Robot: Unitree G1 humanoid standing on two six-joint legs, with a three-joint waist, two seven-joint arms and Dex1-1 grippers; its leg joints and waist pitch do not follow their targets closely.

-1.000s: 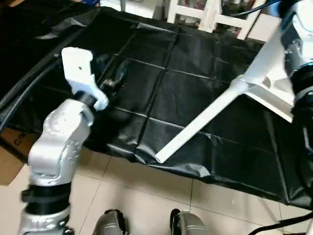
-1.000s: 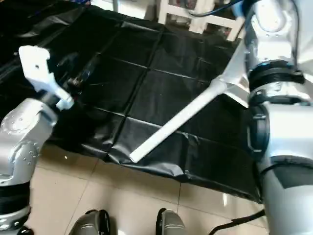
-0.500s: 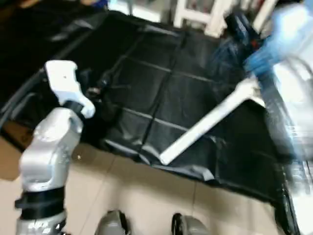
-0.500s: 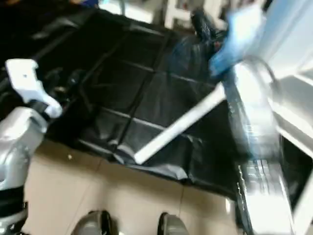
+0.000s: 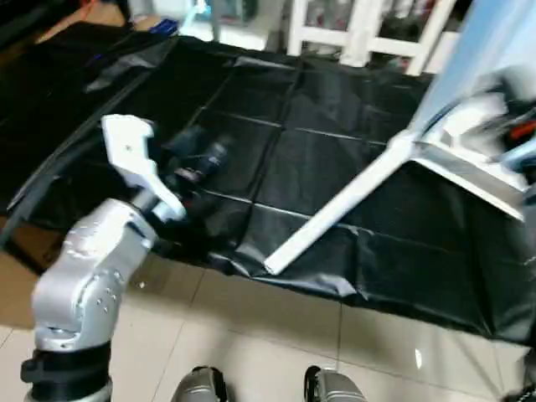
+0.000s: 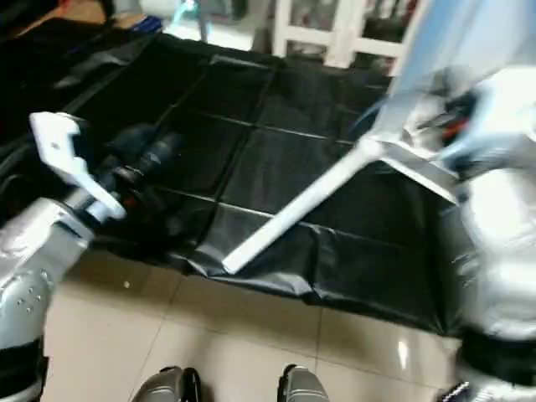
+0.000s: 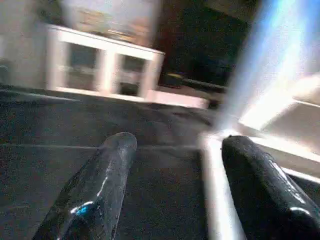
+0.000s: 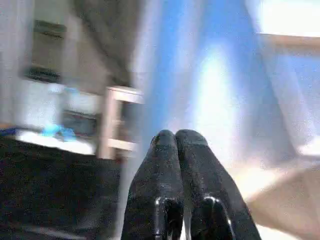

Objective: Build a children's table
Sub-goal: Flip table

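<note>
Left eye view: large white plastic rectangular table top (image 5: pixel 469 159) tilted on edge at right of frame, blurred. One long tapered white tube leg (image 5: pixel 335 209) fitted at its corner, slanting down to lower centre, tip on black creased plastic sheet (image 5: pixel 285 109) covering the work table. Pale tiled floor (image 5: pixel 251 335) along bottom. White wooden furniture frame (image 5: pixel 360 29) at top. Left tool (image 7: pixel 175 150) in left wrist view: two black fingers apart, holding nothing, white leg between them beyond. Right tool (image 8: pixel 175 137) in right wrist view: fingers pressed together, empty.
</note>
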